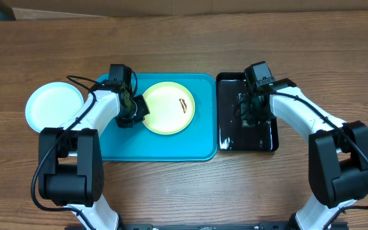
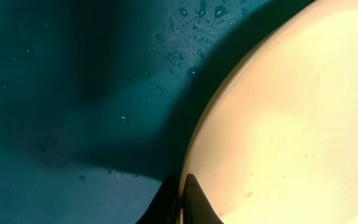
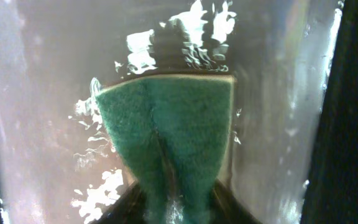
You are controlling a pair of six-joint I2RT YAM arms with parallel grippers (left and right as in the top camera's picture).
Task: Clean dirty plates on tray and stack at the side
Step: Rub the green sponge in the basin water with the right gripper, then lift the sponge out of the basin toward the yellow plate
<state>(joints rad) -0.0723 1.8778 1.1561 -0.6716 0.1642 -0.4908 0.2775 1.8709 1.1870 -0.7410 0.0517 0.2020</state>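
Observation:
A yellow-green plate [image 1: 168, 107] with a reddish-brown smear [image 1: 184, 104] lies on the turquoise tray [image 1: 171, 148]. My left gripper [image 1: 139, 110] is at the plate's left rim, its fingers [image 2: 182, 200] pinched on the rim of the plate [image 2: 291, 124]. A pale white-aqua plate [image 1: 53, 105] lies on the table left of the tray; I cannot tell whether another plate is under it. My right gripper [image 1: 251, 114] is over the black tray [image 1: 230, 142], its fingers [image 3: 173, 202] shut on a green sponge [image 3: 173, 124] that touches the wet tray floor.
The black tray holds shallow water [image 3: 55, 93] and stands right of the turquoise tray, touching it. Water drops [image 2: 191, 37] lie on the turquoise tray floor. The wooden table [image 1: 184, 191] runs in front of both trays.

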